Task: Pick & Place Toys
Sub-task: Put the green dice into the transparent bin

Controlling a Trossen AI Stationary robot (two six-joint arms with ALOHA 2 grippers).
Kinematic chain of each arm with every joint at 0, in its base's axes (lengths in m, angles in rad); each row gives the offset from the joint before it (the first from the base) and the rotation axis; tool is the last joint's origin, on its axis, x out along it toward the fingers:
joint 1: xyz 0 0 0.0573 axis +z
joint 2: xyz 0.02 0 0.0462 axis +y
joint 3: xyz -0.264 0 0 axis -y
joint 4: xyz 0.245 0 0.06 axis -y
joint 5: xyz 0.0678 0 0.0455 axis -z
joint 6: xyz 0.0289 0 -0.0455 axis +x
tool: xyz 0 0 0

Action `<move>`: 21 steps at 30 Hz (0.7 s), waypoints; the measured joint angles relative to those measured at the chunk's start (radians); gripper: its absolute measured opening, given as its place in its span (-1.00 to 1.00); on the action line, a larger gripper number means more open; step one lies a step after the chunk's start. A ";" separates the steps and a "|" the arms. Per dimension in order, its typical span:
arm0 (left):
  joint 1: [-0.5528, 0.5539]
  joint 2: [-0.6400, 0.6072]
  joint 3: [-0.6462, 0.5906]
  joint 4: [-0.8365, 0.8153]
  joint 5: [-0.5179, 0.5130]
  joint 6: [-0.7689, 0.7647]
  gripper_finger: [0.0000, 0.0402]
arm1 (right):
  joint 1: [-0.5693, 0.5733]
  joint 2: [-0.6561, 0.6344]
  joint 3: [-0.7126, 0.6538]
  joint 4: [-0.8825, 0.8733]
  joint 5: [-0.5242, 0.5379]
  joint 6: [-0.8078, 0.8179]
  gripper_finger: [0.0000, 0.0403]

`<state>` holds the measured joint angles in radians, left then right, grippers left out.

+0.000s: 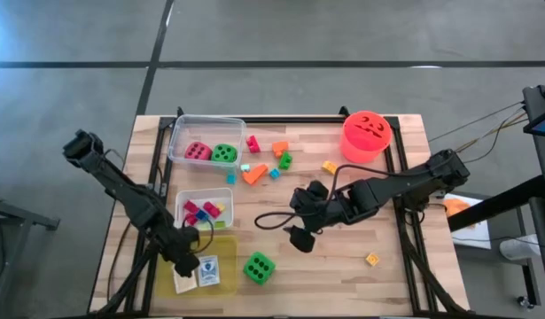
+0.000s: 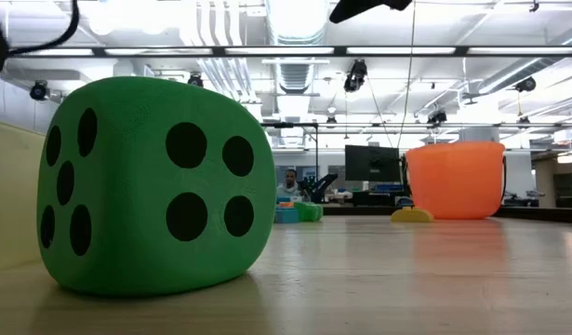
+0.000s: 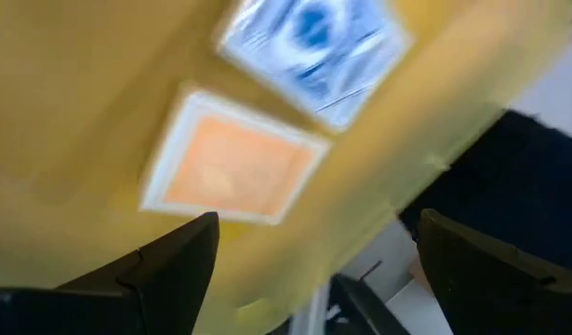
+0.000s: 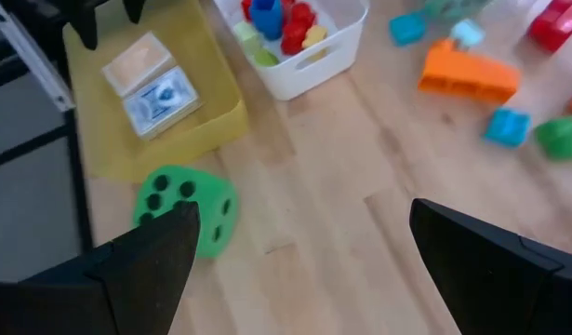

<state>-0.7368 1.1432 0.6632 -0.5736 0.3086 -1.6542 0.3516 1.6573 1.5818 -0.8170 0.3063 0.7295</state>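
Observation:
A green die [image 1: 259, 268] with black dots rests on the table beside a yellow tray [image 1: 221, 246]; it looms large in the low view [image 2: 155, 186]. The tray holds two flat cards, one orange [image 3: 234, 167] and one blue [image 3: 313, 46]. My left gripper [image 1: 187, 264] hovers open over the tray's near left part [image 3: 313, 270], touching nothing. My right gripper [image 1: 297, 219] stands open above the table's middle [image 4: 304, 270], apart from the die [image 4: 183, 209]. Loose bright blocks [image 1: 254, 173] lie farther back.
A clear tub [image 1: 176, 133] at the far left holds a pink and a green die. A small white tub [image 1: 180, 197] holds small blocks. The red-orange bucket [image 1: 367, 133] stands at the far right. A yellow block [image 1: 372, 259] lies near right. Bare wood lies around my right gripper.

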 joint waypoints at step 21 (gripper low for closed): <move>0.302 0.087 0.124 0.308 -0.070 0.141 0.75 | 0.011 0.000 0.000 -0.082 -0.019 0.165 0.90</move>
<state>-0.4345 1.2297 0.7872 -0.2652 0.2382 -1.5129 0.3627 1.6573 1.5818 -0.8992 0.2874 0.8947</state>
